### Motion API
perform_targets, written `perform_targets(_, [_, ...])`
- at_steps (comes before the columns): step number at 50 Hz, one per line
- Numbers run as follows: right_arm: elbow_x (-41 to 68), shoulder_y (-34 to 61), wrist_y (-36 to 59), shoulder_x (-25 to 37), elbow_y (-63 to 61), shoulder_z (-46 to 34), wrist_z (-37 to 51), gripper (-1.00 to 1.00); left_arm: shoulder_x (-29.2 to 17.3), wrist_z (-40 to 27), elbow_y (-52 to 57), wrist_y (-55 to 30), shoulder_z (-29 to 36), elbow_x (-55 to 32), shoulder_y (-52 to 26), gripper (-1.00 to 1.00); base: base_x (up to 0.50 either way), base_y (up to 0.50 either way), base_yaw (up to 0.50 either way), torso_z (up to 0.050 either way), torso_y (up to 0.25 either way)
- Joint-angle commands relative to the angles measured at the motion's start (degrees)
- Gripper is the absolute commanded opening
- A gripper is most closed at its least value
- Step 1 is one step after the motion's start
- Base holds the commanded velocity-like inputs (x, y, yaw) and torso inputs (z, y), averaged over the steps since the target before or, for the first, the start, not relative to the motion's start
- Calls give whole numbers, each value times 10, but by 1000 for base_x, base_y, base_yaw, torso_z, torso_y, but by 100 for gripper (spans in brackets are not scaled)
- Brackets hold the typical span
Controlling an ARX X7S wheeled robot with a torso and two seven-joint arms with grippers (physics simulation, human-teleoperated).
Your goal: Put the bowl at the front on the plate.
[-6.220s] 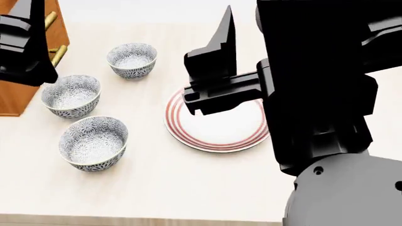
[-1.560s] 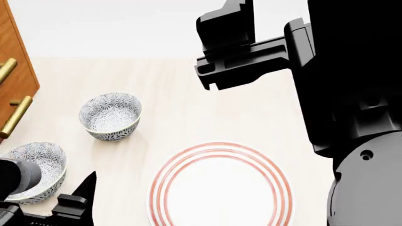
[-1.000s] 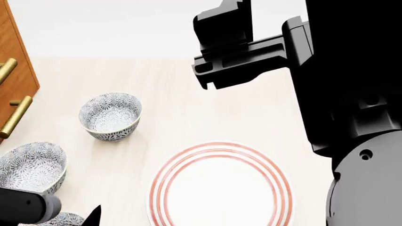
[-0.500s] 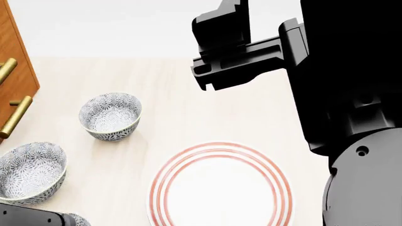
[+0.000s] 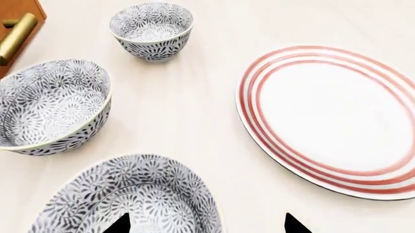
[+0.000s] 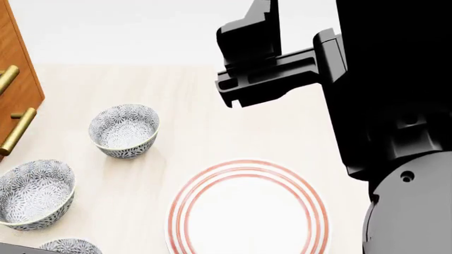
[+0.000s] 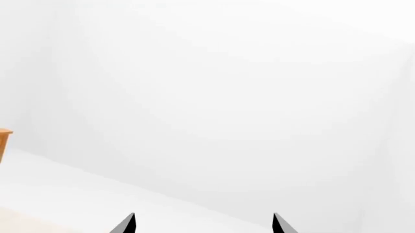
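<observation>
The bowl (image 5: 129, 199) sits at the front edge of the pale wooden tabletop (image 6: 205, 127), barely inside the head view, with bare tabletop between it and the plate (image 5: 337, 116) beside it. Two matching bowls (image 6: 34, 193) (image 6: 124, 130) stand farther back, near a wooden cabinet (image 6: 18, 84). The left hand (image 5: 206, 224) hangs over the bowl, fingers apart, holding nothing. The right hand (image 7: 202, 224), raised toward a white wall (image 7: 214, 97), is spread too. The bowl is white with dense grey-blue flowers.

Left arm now almost gone from the head view's lower left, front bowl (image 6: 69, 246) newly uncovered there
</observation>
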Motion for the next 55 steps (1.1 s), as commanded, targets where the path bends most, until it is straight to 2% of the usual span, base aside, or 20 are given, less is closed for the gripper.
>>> perform_targets(1, [-2, -5, -5, 1, -3, -2, -1, 100, 0, 20, -12, 14, 12, 30, 23, 100, 0, 0, 0, 0, 0])
perform_targets(36, [-14, -15, -17, 4, -10, -12, -17, 100, 3, 51, -51, 39, 49, 85, 50, 100, 0, 0, 0, 0, 0])
perform_targets(55, [-10, -13, -22, 6, -13, -15, -16, 100, 3, 61, -65, 47, 55, 87, 59, 100, 0, 0, 0, 0, 0])
